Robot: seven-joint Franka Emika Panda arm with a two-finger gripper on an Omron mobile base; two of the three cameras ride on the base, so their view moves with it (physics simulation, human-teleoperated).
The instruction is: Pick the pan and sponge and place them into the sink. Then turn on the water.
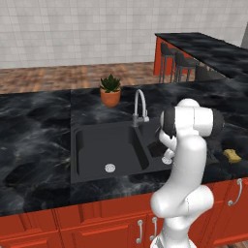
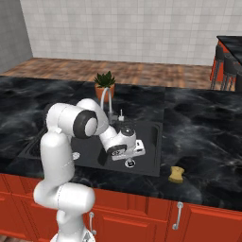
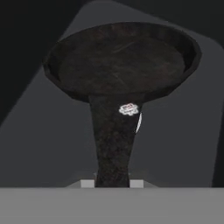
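So the jaws are clamped on the pan (image 3: 120, 65) handle, hanging over the sink (image 2: 153, 163); sponge (image 2: 177, 174) waits on the table (image 2: 208, 137).

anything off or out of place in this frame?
Nothing stands out. The hand holds the pan level by its handle over the sink; the sponge lies flat on the counter; the faucet is dry.
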